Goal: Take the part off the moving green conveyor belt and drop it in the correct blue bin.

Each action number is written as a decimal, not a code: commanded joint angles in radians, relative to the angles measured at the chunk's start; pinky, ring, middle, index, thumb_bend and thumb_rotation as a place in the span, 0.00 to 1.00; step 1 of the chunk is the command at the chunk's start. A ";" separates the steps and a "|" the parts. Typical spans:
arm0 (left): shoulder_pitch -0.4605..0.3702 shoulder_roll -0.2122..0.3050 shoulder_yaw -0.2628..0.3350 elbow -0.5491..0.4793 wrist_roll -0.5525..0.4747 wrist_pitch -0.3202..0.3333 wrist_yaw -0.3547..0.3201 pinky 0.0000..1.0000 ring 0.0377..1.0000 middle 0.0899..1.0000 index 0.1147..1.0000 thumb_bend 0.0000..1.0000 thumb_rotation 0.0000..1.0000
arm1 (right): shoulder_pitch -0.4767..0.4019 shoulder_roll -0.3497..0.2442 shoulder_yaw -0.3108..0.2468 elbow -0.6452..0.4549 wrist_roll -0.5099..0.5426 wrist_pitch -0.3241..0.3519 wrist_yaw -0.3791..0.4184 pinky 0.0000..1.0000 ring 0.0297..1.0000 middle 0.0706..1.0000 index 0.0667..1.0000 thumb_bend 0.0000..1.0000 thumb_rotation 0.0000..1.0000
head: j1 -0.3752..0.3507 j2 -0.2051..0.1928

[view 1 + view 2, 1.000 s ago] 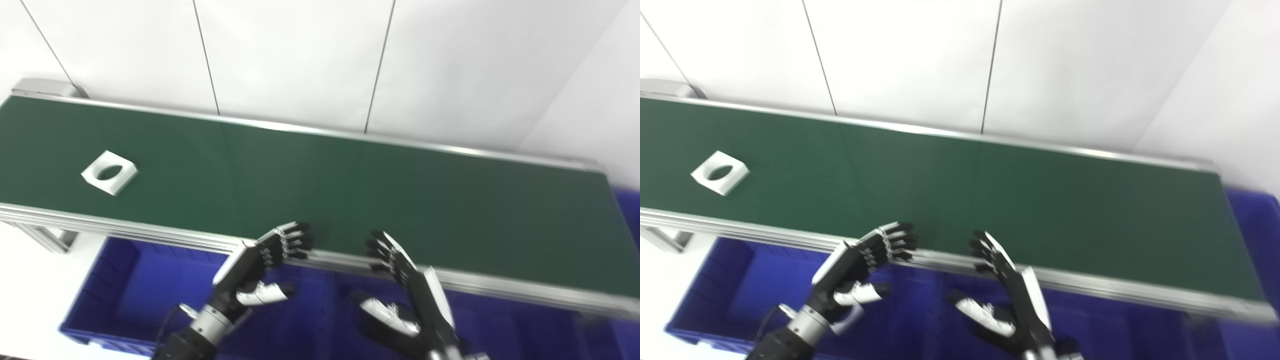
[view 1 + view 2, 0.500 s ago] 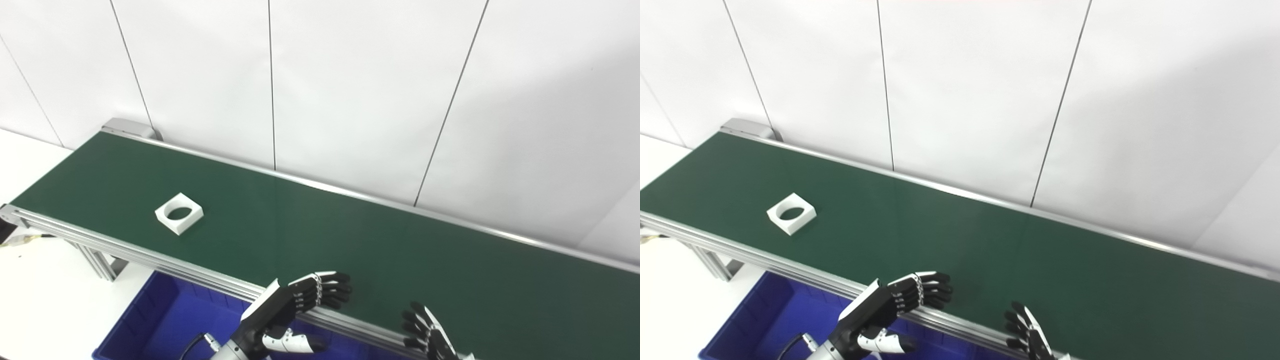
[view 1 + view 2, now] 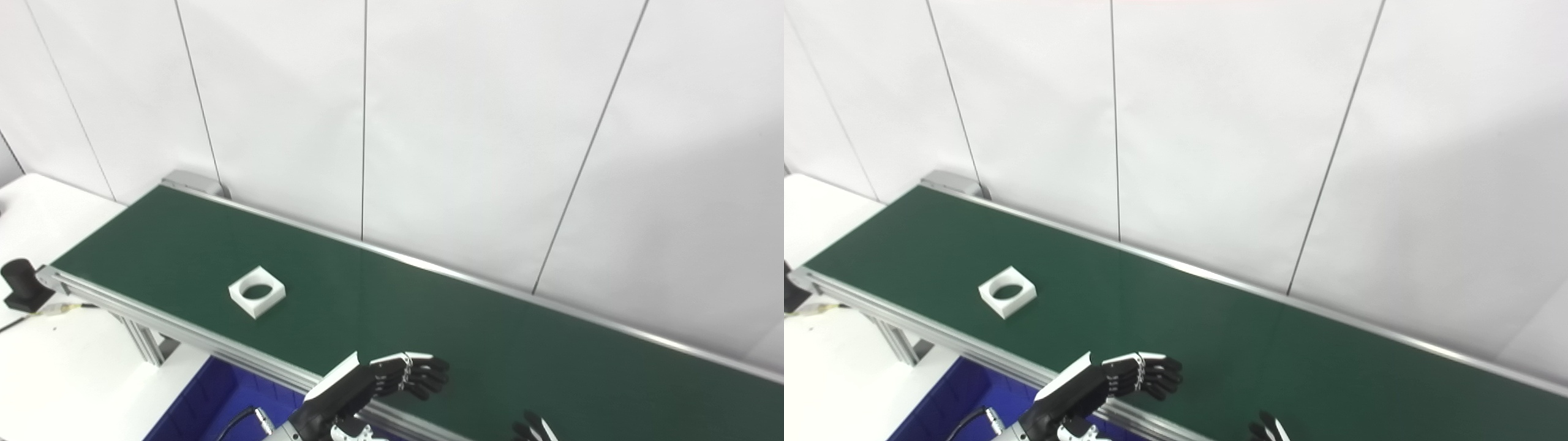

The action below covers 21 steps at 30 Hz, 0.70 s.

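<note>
Black post (image 3: 21,283) – both eye views

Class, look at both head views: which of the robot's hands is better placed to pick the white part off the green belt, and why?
Probably the left. The left hand hangs open over the belt's near edge, on the side where the white part lies. Only the right hand's fingertips show, farther away.
</note>
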 commanded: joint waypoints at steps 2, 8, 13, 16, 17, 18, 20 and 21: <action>-0.028 0.017 -0.002 -0.045 -0.001 0.013 -0.002 0.72 0.75 0.77 0.78 0.88 0.39 | -0.006 0.012 0.000 -0.018 0.007 -0.059 -0.004 0.74 0.83 0.86 0.93 0.46 0.43 | 0.001 0.001; -0.039 0.036 -0.001 -0.074 0.018 0.042 -0.003 0.73 0.75 0.77 0.78 0.88 0.37 | -0.002 0.011 -0.001 -0.021 0.003 -0.058 -0.007 0.74 0.83 0.86 0.93 0.45 0.44 | 0.006 0.000; -0.085 0.078 0.037 -0.080 0.118 0.017 0.027 0.74 0.76 0.78 0.79 0.87 0.38 | 0.000 0.011 -0.003 -0.024 0.007 -0.056 -0.006 0.74 0.83 0.86 0.94 0.45 0.45 | 0.015 0.006; -0.120 0.110 0.067 -0.071 0.167 0.007 0.037 0.74 0.76 0.78 0.79 0.85 0.38 | 0.001 0.011 -0.004 -0.027 0.011 -0.054 -0.005 0.74 0.84 0.86 0.94 0.45 0.45 | 0.016 0.009; -0.130 0.121 0.077 -0.072 0.168 0.015 0.035 0.75 0.77 0.78 0.79 0.85 0.37 | 0.001 0.011 -0.004 -0.026 0.012 -0.057 -0.005 0.74 0.84 0.86 0.94 0.45 0.45 | 0.016 0.009; -0.141 0.137 0.088 -0.077 0.176 0.029 0.032 0.73 0.76 0.78 0.80 0.84 0.35 | 0.002 0.011 -0.005 -0.025 0.013 -0.060 -0.005 0.74 0.84 0.86 0.94 0.45 0.44 | 0.017 0.011; -0.165 0.169 0.110 -0.089 0.197 0.057 0.028 0.72 0.75 0.78 0.79 0.84 0.32 | 0.003 0.010 -0.005 -0.027 0.016 -0.060 -0.003 0.74 0.84 0.86 0.94 0.45 0.45 | 0.019 0.016; -0.177 0.186 0.118 -0.092 0.202 0.067 0.025 0.71 0.75 0.77 0.79 0.84 0.30 | 0.003 0.009 -0.005 -0.029 0.018 -0.058 -0.002 0.75 0.84 0.86 0.94 0.45 0.45 | 0.019 0.018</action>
